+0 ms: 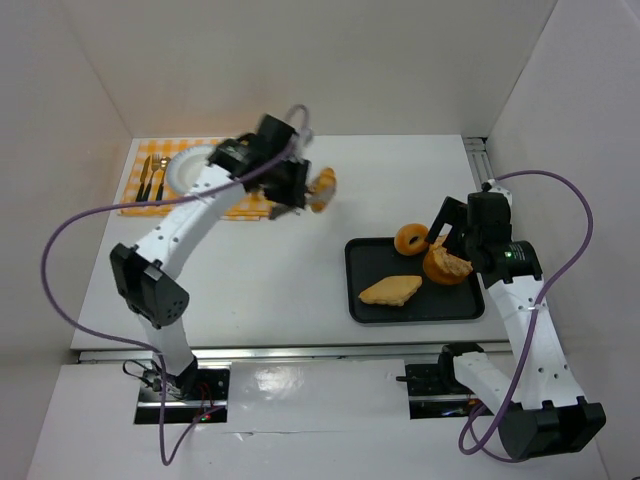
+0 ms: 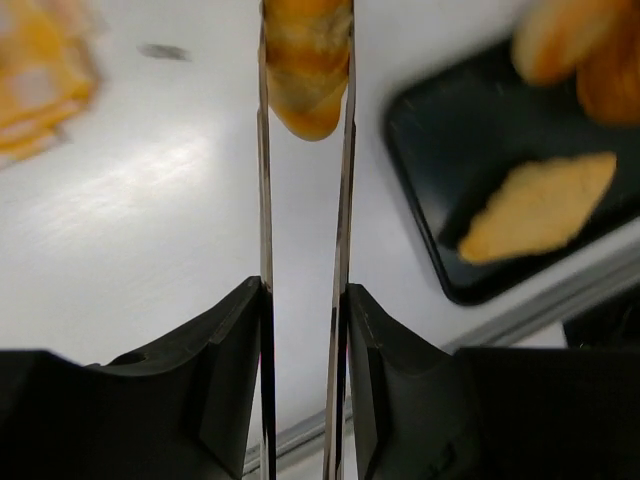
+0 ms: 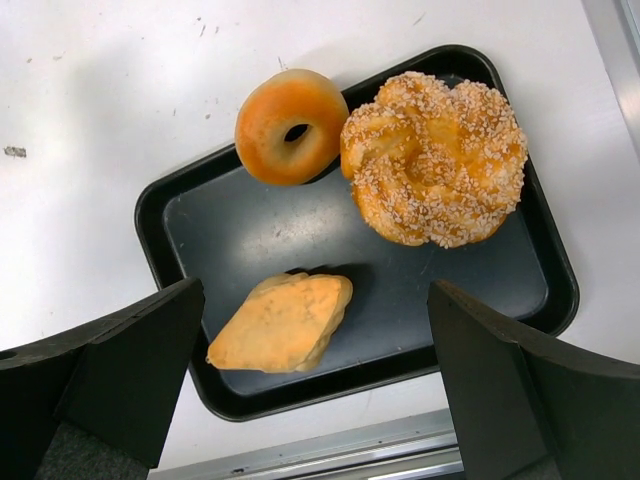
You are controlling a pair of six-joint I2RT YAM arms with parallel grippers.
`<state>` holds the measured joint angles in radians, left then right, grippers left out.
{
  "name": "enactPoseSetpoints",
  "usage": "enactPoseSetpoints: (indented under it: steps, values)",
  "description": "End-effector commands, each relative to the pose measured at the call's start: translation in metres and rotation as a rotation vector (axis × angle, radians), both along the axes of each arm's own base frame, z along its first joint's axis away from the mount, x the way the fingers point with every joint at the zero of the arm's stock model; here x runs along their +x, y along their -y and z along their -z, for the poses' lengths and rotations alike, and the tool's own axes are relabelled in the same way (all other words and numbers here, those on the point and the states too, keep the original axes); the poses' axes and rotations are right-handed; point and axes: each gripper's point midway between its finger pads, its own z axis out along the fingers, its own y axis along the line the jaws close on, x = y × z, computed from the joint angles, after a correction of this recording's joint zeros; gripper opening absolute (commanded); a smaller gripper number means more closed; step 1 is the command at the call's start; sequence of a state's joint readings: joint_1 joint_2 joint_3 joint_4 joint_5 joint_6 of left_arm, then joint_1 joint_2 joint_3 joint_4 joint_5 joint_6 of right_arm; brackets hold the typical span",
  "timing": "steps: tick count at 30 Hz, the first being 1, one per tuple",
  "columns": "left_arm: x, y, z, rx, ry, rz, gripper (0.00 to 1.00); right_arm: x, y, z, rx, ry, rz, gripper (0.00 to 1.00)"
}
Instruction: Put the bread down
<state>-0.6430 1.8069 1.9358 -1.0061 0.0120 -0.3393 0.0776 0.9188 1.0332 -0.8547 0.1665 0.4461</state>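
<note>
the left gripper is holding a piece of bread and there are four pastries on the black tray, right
No: the black tray holds three pastries, not four: a ring, a seeded bun and a flat diamond piece, as the right wrist view shows. The left gripper does hold a piece of bread.

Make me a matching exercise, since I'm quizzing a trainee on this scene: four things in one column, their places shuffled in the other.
Things:
1. bread piece
2. ring-shaped bread
3. diamond pastry
4. white plate

Places:
A. on the checked mat
B. lying flat inside the black tray
C. held by the left gripper
D. overlapping the tray's edge

Pairs: 1-C, 2-D, 3-B, 4-A.
</note>
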Motion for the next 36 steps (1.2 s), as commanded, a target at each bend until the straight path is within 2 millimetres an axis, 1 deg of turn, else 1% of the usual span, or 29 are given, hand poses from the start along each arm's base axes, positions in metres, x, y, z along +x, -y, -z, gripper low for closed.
enactPoseSetpoints:
  steps: [1,2,3,4,5,6,7,9,10,12,13,15,16,17,18,19,20,21,23,25,26,27,29,31,32,33,34,35,36]
  values:
    - [0.052,-0.096,-0.069,-0.141,0.142,-0.232,0.18,0.004,-0.002,-0.015,-0.003,0.041,-0.022,1.0]
    - [0.062,-0.117,-0.071,-0.161,0.152,-0.295,0.18,0.004,-0.002,-0.015,-0.003,0.041,-0.022,1.0]
    - [0.084,-0.159,-0.08,-0.203,0.201,-0.418,0.18,0.004,-0.002,-0.015,-0.003,0.041,-0.022,1.0]
    - [0.09,-0.181,-0.07,-0.204,0.195,-0.493,0.18,0.006,-0.002,-0.017,-0.002,0.05,-0.022,1.0]
    - [0.097,-0.2,-0.066,-0.213,0.198,-0.554,0.18,0.006,-0.004,-0.017,0.005,0.05,-0.032,1.0]
    - [0.1,-0.218,-0.068,-0.223,0.215,-0.604,0.18,0.006,-0.004,-0.017,0.006,0.05,-0.032,1.0]
    - [0.111,-0.25,-0.058,-0.216,0.236,-0.713,0.19,0.006,-0.004,-0.017,0.006,0.05,-0.032,1.0]
    - [0.119,-0.273,-0.054,-0.229,0.247,-0.765,0.19,0.007,-0.004,-0.021,0.006,0.059,-0.032,1.0]
    - [0.123,-0.286,-0.048,-0.246,0.239,-0.803,0.19,0.009,-0.004,-0.022,0.006,0.057,-0.032,1.0]
    - [0.134,-0.297,-0.044,-0.26,0.244,-0.826,0.19,0.009,-0.004,-0.022,0.006,0.057,-0.032,1.0]
    - [0.142,-0.304,-0.031,-0.25,0.219,-0.841,0.19,0.009,-0.004,-0.022,0.006,0.057,-0.032,1.0]
    - [0.151,-0.31,-0.024,-0.231,0.215,-0.872,0.19,0.007,-0.003,-0.02,0.006,0.049,-0.019,1.0]
    - [0.153,-0.316,-0.015,-0.225,0.198,-0.885,0.21,0.007,-0.003,-0.02,0.006,0.049,-0.019,1.0]
    - [0.162,-0.322,-0.004,-0.227,0.185,-0.902,0.21,0.007,-0.003,-0.02,0.006,0.049,-0.019,1.0]
    - [0.167,-0.323,-0.001,-0.227,0.185,-0.902,0.23,0.007,-0.003,-0.02,0.006,0.049,-0.019,1.0]
    - [0.169,-0.321,0.007,-0.23,0.165,-0.897,0.26,0.007,-0.003,-0.02,0.006,0.049,-0.019,1.0]
    - [0.176,-0.322,0.019,-0.225,0.15,-0.899,0.29,0.007,-0.003,-0.02,0.006,0.049,-0.019,1.0]
    - [0.18,-0.323,0.021,-0.225,0.148,-0.899,0.34,0.007,-0.003,-0.02,0.006,0.049,-0.019,1.0]
    - [0.182,-0.327,0.032,-0.201,0.119,-0.916,0.42,0.006,-0.002,-0.019,0.006,0.04,-0.019,1.0]
    - [0.182,-0.327,0.045,-0.191,0.087,-0.919,0.53,0.006,0.0,-0.019,-0.002,0.041,-0.009,1.0]
    - [0.182,-0.327,0.045,-0.191,0.087,-0.919,0.63,0.006,0.0,-0.019,-0.002,0.041,-0.009,1.0]
    - [0.182,-0.327,0.045,-0.191,0.087,-0.919,0.64,0.004,0.0,-0.017,-0.003,0.032,-0.009,1.0]
    - [0.18,-0.326,0.034,-0.198,0.11,-0.917,0.64,0.004,0.0,-0.017,-0.003,0.031,-0.009,1.0]
    - [0.176,-0.328,0.017,-0.2,0.148,-0.921,0.64,0.004,0.0,-0.017,-0.003,0.031,-0.009,1.0]
    - [0.171,-0.323,0.001,-0.194,0.182,-0.906,0.64,0.003,0.0,-0.019,-0.002,0.041,-0.009,1.0]
    - [0.169,-0.325,-0.008,-0.192,0.205,-0.912,0.63,0.001,0.0,-0.018,-0.003,0.032,-0.009,1.0]
    - [0.168,-0.32,-0.022,-0.195,0.237,-0.891,0.63,0.002,0.0,-0.022,-0.002,0.041,-0.009,1.0]
    - [0.164,-0.321,-0.046,-0.202,0.291,-0.894,0.63,0.002,0.0,-0.022,-0.002,0.041,-0.009,1.0]
    - [0.161,-0.318,-0.054,-0.193,0.314,-0.885,0.63,0.002,0.0,-0.022,-0.002,0.041,-0.009,1.0]
